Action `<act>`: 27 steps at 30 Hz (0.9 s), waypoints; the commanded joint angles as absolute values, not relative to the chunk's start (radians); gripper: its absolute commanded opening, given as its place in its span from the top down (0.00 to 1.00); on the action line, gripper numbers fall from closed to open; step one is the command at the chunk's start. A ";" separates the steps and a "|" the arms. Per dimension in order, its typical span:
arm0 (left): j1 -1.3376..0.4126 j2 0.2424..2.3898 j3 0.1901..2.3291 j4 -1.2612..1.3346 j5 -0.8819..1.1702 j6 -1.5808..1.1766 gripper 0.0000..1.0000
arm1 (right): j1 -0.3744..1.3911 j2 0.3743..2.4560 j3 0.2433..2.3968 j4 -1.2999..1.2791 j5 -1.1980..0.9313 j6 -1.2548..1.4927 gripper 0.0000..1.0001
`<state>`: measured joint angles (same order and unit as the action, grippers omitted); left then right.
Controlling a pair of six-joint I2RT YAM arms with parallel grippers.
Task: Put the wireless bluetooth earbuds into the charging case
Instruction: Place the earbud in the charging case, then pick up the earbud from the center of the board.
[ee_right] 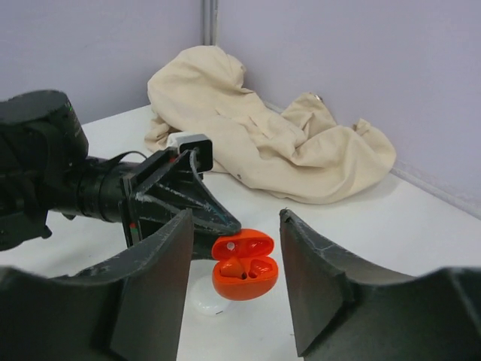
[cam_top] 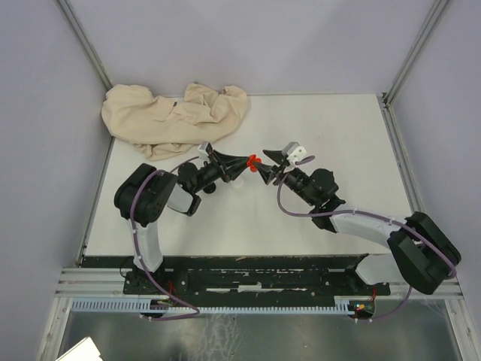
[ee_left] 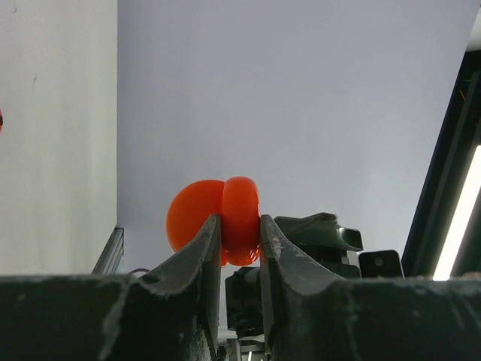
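Left pincer point(ee_left: 240, 229) was clamped on the red charging case point(ee_left: 242, 204). Its jaws pinched the body across the thin side, with the case poking up past the fingertips and the lid swung open to one side. Right pincer point(ee_right: 237, 219) stood open with nothing in it, its jaws flanking the case in its own wrist view.

Key relation: the case sat dead ahead of the right pincer, just beyond the tips and not touching. The open wells faced it, wide axis running across the jaw gap.

Top view showed the two pincers tip to tip with the case between. The left arm held it, so the right was the free one for any insert or lid push.

Couldn't tell whether earbuds sat in the wells — red on red, too small. What looked like a loose one showed on the table at the left edge of the left wrist view.

A white disc point(ee_right: 207, 301) lay on the table point(ee_right: 421, 226) under the case. A beige cloth point(ee_right: 263, 143) lay well beyond.
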<state>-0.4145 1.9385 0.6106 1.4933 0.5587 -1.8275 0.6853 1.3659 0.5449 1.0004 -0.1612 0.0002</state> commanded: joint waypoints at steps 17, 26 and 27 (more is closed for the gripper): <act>-0.325 1.856 0.568 1.519 0.661 -1.728 0.97 | 0.577 1.770 1.420 -0.528 0.167 0.183 0.35; -0.324 1.765 0.572 1.378 0.711 -1.617 0.97 | 0.567 1.910 1.437 -0.512 0.124 0.183 0.35; -0.324 1.764 0.571 1.379 0.713 -1.618 0.97 | 0.564 1.919 1.439 -0.511 0.118 0.183 0.36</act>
